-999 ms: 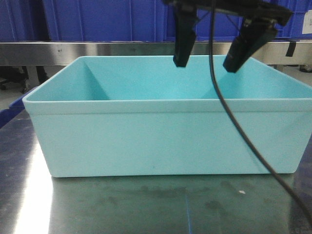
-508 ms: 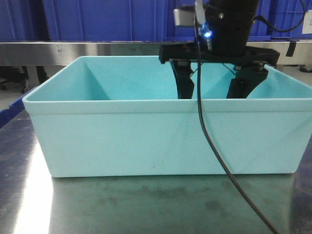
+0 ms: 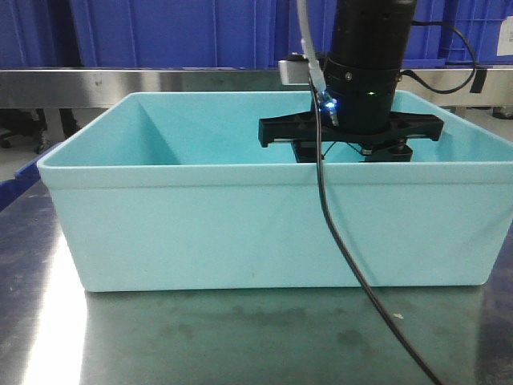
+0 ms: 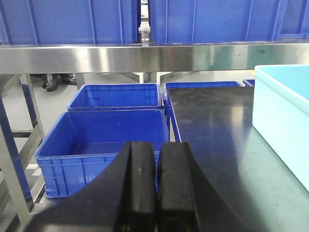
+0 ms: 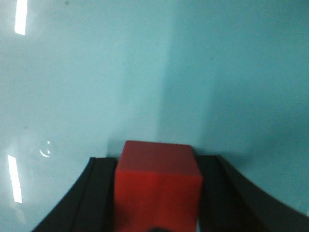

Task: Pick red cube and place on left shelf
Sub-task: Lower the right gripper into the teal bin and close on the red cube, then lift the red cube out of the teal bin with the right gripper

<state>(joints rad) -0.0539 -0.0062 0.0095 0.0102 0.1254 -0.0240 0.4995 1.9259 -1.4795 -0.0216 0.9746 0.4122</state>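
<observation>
My right gripper (image 5: 157, 162) is down inside the light teal tub (image 3: 240, 233). Its fingers sit close against either side of the red cube (image 5: 157, 186) lying in there, though I cannot tell whether they press it. My left gripper (image 4: 157, 183) hangs pinched together on nothing, facing the left shelf (image 4: 145, 57) and its blue crates (image 4: 207, 19).

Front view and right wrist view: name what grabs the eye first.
A red cube sits low in the right wrist view, held tight between the right tool's black fingers over a teal floor. From the front, a big light teal tub sits on the steel table, the arm upright inside it, blue crates behind.
</observation>
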